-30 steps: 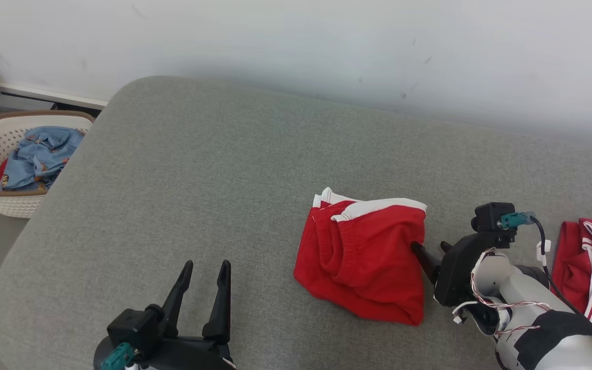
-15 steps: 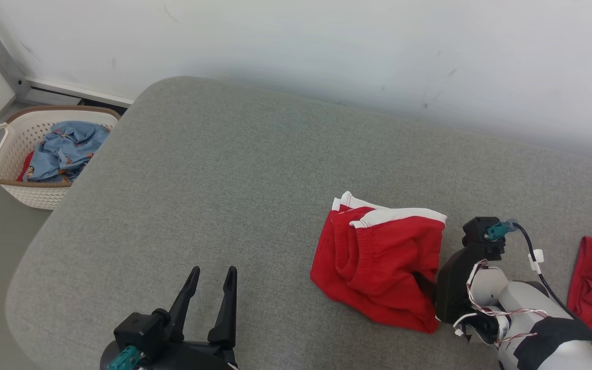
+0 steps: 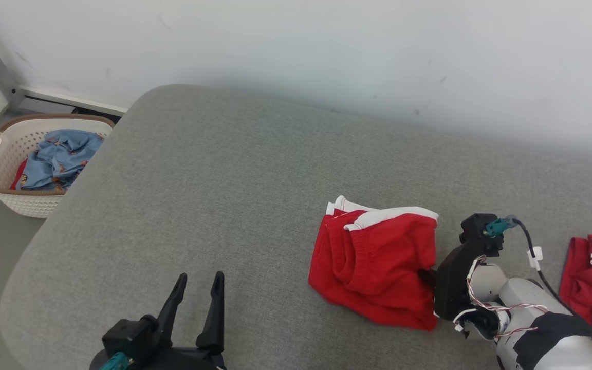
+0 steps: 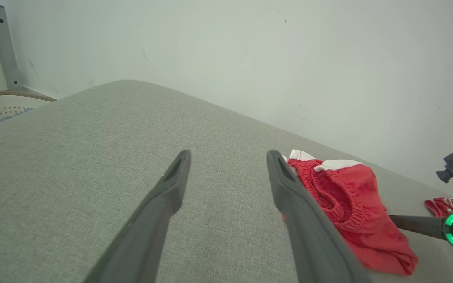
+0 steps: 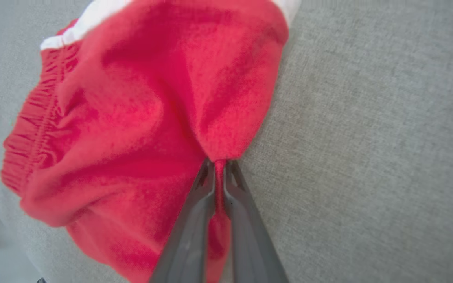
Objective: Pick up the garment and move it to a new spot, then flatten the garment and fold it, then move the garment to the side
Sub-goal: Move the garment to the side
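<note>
The garment (image 3: 375, 262), red shorts with white trim, lies crumpled on the grey cushion (image 3: 224, 195), right of centre. Its elastic waistband shows in the left wrist view, where the garment (image 4: 348, 204) lies to the right of my fingers. My right gripper (image 3: 426, 274) is at the garment's right edge, fingers mostly hidden in the cloth. In the right wrist view my right gripper (image 5: 218, 165) is shut, pinching a fold of the red garment (image 5: 140, 118). My left gripper (image 3: 197, 288) hovers open over the cushion's front left, well apart from the garment, and is seen spread wide as the left gripper (image 4: 226, 157).
A second red garment with white stripes (image 3: 591, 277) lies at the cushion's far right. A white laundry basket (image 3: 3, 198) holding blue cloth stands on the floor off the cushion's left edge. A pale wall runs behind the cushion.
My right gripper has pushed into the garment's right edge and shut on a fold of it. The head camera shifted slightly. The left gripper stays open.
</note>
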You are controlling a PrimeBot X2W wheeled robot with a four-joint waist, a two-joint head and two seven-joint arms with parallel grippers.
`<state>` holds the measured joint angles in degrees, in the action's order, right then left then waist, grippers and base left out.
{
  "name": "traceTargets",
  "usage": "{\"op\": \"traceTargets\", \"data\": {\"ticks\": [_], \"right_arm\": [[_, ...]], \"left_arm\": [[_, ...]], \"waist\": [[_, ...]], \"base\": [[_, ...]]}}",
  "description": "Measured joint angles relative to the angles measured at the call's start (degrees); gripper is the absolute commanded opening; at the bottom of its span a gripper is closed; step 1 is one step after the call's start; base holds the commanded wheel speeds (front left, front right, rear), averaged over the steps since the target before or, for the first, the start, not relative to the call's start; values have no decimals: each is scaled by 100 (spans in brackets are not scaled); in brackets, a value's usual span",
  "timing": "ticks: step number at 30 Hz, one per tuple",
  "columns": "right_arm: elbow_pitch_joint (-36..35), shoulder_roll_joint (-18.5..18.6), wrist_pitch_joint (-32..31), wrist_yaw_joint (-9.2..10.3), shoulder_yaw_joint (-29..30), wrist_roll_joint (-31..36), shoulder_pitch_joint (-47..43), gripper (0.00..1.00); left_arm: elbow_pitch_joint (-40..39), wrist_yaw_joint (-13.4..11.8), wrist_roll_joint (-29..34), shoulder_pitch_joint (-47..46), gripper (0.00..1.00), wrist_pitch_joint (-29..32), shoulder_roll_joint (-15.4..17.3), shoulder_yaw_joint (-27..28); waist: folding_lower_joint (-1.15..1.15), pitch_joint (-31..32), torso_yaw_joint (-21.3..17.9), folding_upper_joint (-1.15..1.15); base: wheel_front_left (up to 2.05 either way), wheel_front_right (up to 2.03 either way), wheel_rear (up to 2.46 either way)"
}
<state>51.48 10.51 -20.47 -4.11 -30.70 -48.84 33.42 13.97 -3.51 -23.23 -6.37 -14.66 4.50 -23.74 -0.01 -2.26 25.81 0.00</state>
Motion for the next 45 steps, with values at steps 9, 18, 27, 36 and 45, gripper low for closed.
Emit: {"op": "traceTargets", "data": {"ticks": [9,18,27,36,45], "right_arm": [[-98,257,174,-80,49,21,224,0],[-283,472,291,-103,188,19,447,0],[-588,738,445,-144,307,14,736,0],[-684,942,521,-144,426,15,825,0],[-744,1134,579,-143,514,12,833,0]], "left_arm": [[-79,0,1,37,100,0,63,58],[-241,58,40,27,100,0,75,-53],[-397,105,103,-81,100,0,132,-93],[-408,108,147,-259,100,0,149,-91],[-415,108,163,-375,100,9,192,-83]], "waist": [[1,54,-339,0],[1,-36,-796,0],[1,-366,-1357,0],[1,-595,-1707,0],[1,-712,-2033,1]], "base": [[0,0,0],[0,0,0],[0,0,0],[0,0,0],[0,0,0]]}}
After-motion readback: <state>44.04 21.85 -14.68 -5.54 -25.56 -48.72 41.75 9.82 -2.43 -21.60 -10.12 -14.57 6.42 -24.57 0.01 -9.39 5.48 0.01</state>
